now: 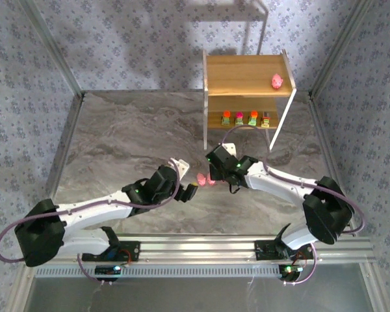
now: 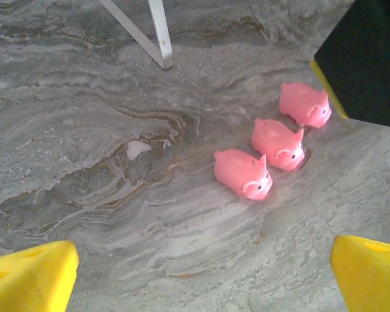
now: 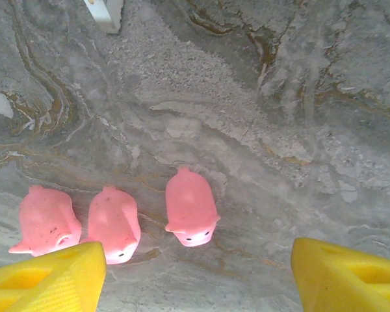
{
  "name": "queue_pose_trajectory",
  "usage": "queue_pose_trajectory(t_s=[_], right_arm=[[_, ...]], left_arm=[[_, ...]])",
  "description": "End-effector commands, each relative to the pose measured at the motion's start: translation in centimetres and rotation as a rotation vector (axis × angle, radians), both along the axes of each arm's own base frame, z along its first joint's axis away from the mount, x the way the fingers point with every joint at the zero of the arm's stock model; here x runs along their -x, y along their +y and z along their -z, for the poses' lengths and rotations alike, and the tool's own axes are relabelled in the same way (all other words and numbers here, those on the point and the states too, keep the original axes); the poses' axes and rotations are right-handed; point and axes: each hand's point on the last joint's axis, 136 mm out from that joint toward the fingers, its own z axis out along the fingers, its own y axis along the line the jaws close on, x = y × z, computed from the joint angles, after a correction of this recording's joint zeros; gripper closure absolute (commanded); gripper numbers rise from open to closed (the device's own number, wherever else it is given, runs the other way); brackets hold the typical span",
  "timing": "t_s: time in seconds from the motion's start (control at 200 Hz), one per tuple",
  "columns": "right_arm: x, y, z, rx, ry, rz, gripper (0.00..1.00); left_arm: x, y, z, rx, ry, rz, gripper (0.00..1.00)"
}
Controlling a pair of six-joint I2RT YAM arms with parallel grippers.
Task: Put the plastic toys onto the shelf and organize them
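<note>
Pig-picking step: the right gripper (image 3: 195, 263) hangs over one pink pig (image 3: 190, 209), fingers apart (nothing held). Next it should drop and pinch. The left gripper (image 2: 203, 263) is wide, empty.

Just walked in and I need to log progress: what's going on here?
Two robot arms are tidying small toys onto a shelf. Four blocky toys stand on its lower board and one pink pig on the top board. Three pink pigs lie in a row on the table. The right gripper hovers open over them; the left gripper, also open, hangs nearby. Neither holds anything.
</note>
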Motion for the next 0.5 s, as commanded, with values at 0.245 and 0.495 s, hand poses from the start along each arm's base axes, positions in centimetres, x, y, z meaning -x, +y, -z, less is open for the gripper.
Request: queue_pose_trajectory(t_s=[0.245,0.495], right_arm=[[0.4,0.4,3.3,-0.028,0.085,-0.007,0.40],[0.5,0.3,4.4,-0.040,0.117,-0.003,0.46]], left_arm=[[-0.6,-0.5,-0.6,-0.041,-0.032,-0.007,0.01],[-0.6,-0.7,-0.3,-0.043,-0.023,-0.002,0.00]])
